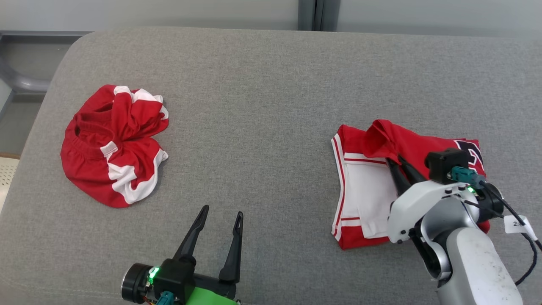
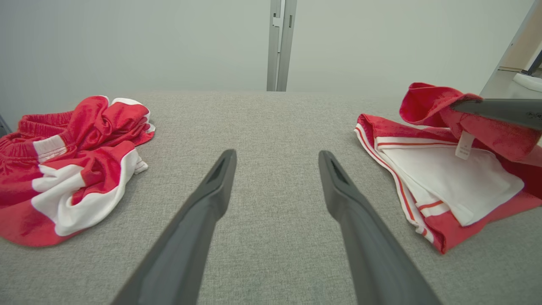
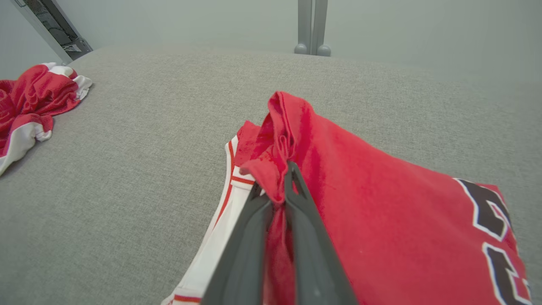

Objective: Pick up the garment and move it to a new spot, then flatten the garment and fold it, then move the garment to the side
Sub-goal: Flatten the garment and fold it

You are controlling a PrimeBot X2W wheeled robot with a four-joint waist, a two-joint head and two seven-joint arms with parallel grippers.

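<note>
Black-fingered left tool (image 1: 223, 211): over the near edge of the desk (image 1: 262, 127), left of middle. Fingers are spread wide with nothing between them, above bare cover.
Right tool (image 1: 394, 159): close to the right edge. Its long fingers are pressed together, pinching a raised red ridge of the garment.
Garment (image 1: 415, 142): red jersey lying by the right edge, partly folded. A white panel with thin red stripes faces the middle of the desk, and black-and-white lettering faces the right edge. A small white label (image 2: 464, 146) hangs under the lifted fold.
Garment material: soft matt knit. It is limp and drapes from the pinch in a peaked ridge.
Step in hand (judged): laying a fold over, or starting the shift to the side; cannot tell which.
Doing it well (judged):
- Lift low and travel slowly so the lower layers do not drag open.
- Set the edge down square with the striped hem before letting go.
- The free left tool could pin the white panel.

Second garment (image 1: 110, 144): red-and-white crumpled heap with a gathered waistband, near the left edge and well apart.
Desk cover: grey woven cloth with a padded look and rounded far corners.
Upright post (image 1: 311, 15): grey metal, beyond the far edge, against a pale wall.
</note>
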